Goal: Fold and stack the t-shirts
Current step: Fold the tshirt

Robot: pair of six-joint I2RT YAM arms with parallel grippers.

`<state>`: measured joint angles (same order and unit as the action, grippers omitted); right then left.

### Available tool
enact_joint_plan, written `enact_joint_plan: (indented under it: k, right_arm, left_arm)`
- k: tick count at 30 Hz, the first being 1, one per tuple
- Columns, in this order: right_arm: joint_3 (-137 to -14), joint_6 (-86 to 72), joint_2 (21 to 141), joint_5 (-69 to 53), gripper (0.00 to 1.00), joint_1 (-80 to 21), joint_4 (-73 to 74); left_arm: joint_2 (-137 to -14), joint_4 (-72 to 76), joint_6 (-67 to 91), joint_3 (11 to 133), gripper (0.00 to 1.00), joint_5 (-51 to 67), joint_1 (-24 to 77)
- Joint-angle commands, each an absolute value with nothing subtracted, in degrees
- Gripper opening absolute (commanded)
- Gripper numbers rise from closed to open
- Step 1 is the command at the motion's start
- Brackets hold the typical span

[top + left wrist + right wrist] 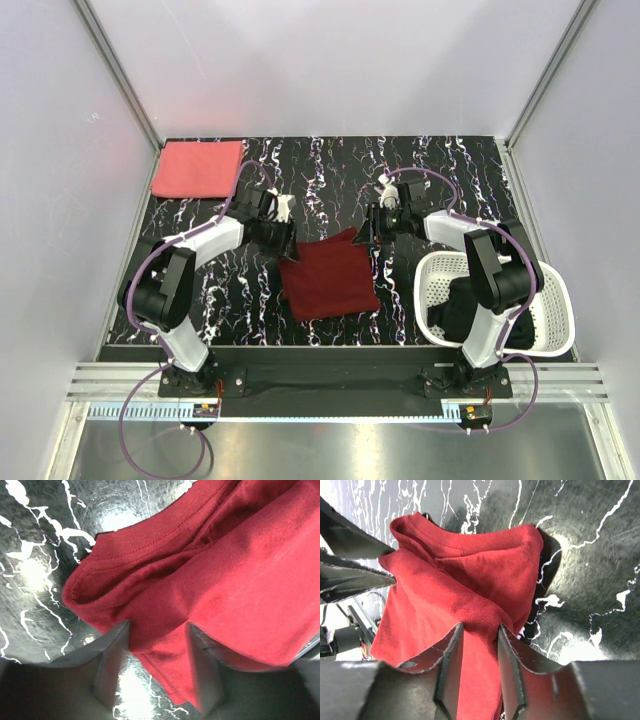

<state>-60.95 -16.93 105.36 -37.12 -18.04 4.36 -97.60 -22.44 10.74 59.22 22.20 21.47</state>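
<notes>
**Maroon t-shirt met by both grippers at its far edge**

Coral cloth is seen at the upper left of the top view: a coral t-shirt (197, 169), folded flat into a rectangle, is laid on the black marbled table (440, 165), well apart from everything else. To its right, near the centre, the left gripper (283, 240) is set at the far left corner of the maroon t-shirt (328, 278), which is folded and spread in the middle of the frame. In the left wrist view, a bunched fold of that cloth is flanked by the fingers (112, 655); the jaws are held partly apart, and whether the fold is actually pressed cannot be told. Further right, the right gripper (368, 232) is placed at the shirt's far right corner. In the right wrist view, the narrow gap between its fingers (451, 665) is filled by maroon cloth, which is pinched there. At the lower right, a black t-shirt (462, 305) is bundled inside the white lattice basket (560, 300).
</notes>
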Motion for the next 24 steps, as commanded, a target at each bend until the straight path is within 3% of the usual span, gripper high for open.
enact_joint_plan:
  k: [1, 3, 10, 13, 16, 24]
  right_arm:
    - [-63.63, -17.66, 106.00, -38.15, 0.36, -18.10, 4.30]
    - [-64.07, -18.10, 105.65, -38.14, 0.27, -18.02, 4.83]
    - [-64.25, -22.67, 100.73, -37.97, 0.07, -18.10, 8.70]
    - [-61.71, -25.40, 95.90, -37.09, 0.00, -18.54, 8.26]
    - [-61.08, -26.19, 93.96, -36.39, 0.00, -18.54, 9.31]
    - [-66.97, -25.84, 101.33, -36.65, 0.00, -18.54, 7.65]
  left_arm:
    - [-96.50, -20.13, 11.25, 59.94, 0.38, 21.36, 21.71]
    - [-95.98, -21.00, 11.86, 60.64, 0.17, 20.66, 21.71]
    - [-89.31, -25.92, 14.06, 60.12, 0.01, 20.74, 21.97]
    - [-84.47, -28.12, 15.29, 58.98, 0.00, 20.39, 21.97]
    - [-81.48, -29.70, 16.17, 58.27, 0.00, 19.43, 21.97]
    - [-87.62, -28.92, 17.05, 60.38, 0.03, 17.14, 20.66]
